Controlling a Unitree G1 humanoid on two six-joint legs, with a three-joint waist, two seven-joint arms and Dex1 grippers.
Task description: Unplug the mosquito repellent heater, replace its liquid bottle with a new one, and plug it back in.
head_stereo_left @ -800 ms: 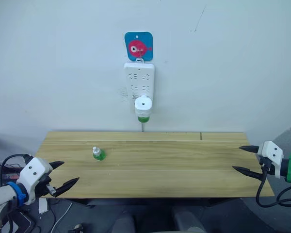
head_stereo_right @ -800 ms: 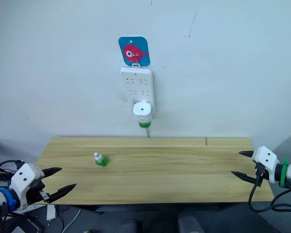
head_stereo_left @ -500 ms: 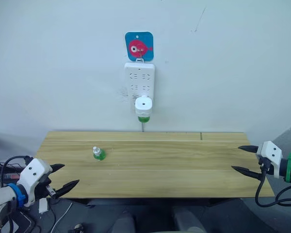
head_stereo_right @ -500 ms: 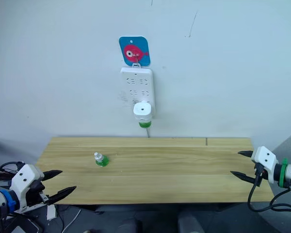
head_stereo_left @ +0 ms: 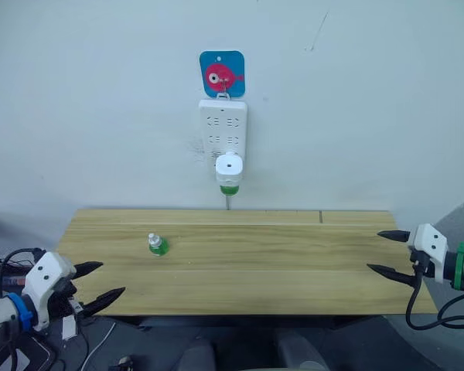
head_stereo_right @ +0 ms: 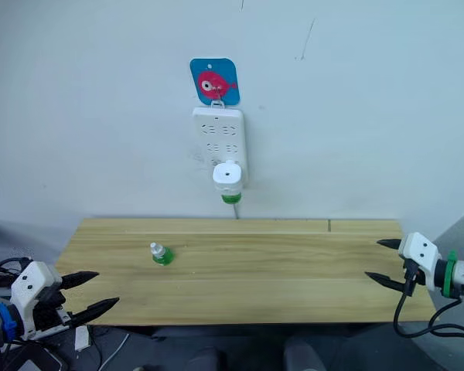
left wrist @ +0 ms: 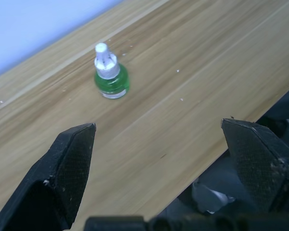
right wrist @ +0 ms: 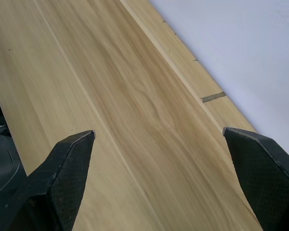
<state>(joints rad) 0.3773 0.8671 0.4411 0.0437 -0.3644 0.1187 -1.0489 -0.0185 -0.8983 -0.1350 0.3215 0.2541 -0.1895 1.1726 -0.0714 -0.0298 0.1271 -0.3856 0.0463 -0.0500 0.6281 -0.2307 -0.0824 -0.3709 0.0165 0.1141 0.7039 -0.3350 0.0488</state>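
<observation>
We see the mosquito repellent heater [head_stereo_left: 228,167] plugged low into the wall power strip [head_stereo_left: 223,128], a green liquid bottle [head_stereo_left: 156,245] upright on the wooden table [head_stereo_left: 278,263], our left gripper [head_stereo_left: 95,281] spread wide off the near-left corner, our right gripper [head_stereo_left: 386,253] spread wide at the right edge, both empty

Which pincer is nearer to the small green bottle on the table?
Left. The left pincer is at the table's near left corner, close to the green bottle; the right pincer is at the far right edge.
</observation>
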